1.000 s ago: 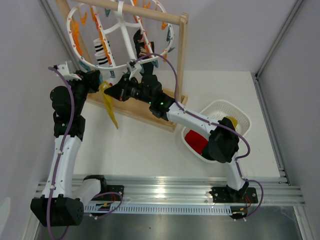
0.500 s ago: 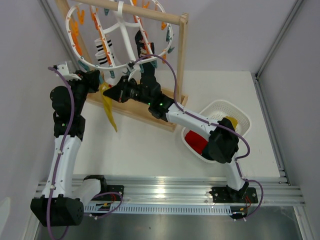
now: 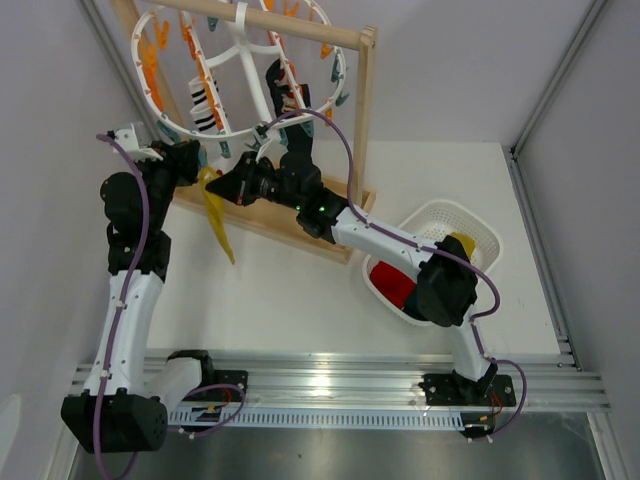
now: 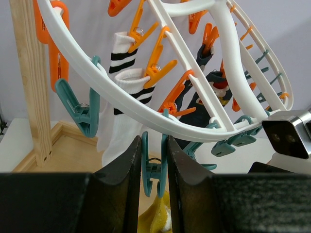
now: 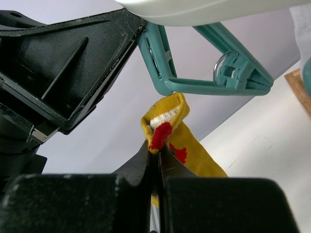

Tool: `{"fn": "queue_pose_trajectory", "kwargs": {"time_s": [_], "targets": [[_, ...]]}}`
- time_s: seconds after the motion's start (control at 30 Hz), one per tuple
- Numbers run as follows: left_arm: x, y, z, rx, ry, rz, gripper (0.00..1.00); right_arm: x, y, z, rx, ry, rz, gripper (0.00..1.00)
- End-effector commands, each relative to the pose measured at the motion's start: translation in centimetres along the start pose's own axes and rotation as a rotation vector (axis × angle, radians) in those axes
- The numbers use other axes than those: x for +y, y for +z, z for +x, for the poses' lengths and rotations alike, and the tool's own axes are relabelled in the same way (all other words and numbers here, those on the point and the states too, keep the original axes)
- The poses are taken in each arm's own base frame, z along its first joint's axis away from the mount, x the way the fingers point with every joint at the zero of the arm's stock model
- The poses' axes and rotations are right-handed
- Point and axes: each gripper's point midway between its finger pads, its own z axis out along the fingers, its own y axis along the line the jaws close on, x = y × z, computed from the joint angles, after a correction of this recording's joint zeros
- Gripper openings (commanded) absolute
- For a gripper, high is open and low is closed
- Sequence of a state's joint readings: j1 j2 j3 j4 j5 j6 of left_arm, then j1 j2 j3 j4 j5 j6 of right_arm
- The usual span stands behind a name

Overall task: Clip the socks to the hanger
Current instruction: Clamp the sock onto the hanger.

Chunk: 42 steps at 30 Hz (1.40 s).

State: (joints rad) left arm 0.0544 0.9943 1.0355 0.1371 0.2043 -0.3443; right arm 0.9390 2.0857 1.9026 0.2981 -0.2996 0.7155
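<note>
Table (image 3: 300,300): white, wooden rack (image 3: 366,120) at its back.
Hanger (image 3: 243,50): hung from the rack's bar.
Left gripper (image 4: 153,145): clamped on a teal peg (image 4: 146,167) under the ring.
Right gripper (image 5: 158,156): pinched tight on the yellow sock (image 5: 194,155).
Yellow sock: cuff just under that peg (contact unclear).
Basket (image 3: 470,225): holds a red sock (image 3: 392,282).

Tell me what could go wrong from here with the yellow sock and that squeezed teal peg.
1. The yellow sock has its cuff below the teal peg, not between its jaws; if the left claw lets go now, the peg may close on nothing.
2. The right claw pinches only a thin fold, which could slip when pushed up.
3. The peg dangles from the hanger, so it may swing away.
</note>
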Motion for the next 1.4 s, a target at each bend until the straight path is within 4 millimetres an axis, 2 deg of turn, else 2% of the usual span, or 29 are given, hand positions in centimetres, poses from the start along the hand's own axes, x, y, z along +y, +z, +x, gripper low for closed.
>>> {"fn": "queue_pose_trajectory", "kwargs": {"time_s": [0.0,0.23,0.5,1.07,1.37], "targets": [[-1.7,-0.3,-1.9,-0.066,-0.010,0.059,0.01,-0.7,0.7,0.5,0.009,0.044,0.008,0.00],[-1.8,-0.4,-1.9,-0.068,-0.013,0.062,0.01,-0.4,0.9,-0.6,-0.014,0.040,-0.004,0.00],[-1.9,-0.5,-2.0,-0.067,-0.017,0.068,0.01,-0.9,1.0,-0.2,-0.008,0.050,-0.002,0.00],[-1.9,-0.6,-1.6,-0.055,-0.026,0.062,0.01,-0.5,0.4,-2.4,-0.072,0.046,-0.034,0.00],[-1.9,-0.8,-2.1,-0.054,-0.022,0.052,0.01,-1.8,0.1,-2.4,-0.077,0.033,0.000,0.00]]}}
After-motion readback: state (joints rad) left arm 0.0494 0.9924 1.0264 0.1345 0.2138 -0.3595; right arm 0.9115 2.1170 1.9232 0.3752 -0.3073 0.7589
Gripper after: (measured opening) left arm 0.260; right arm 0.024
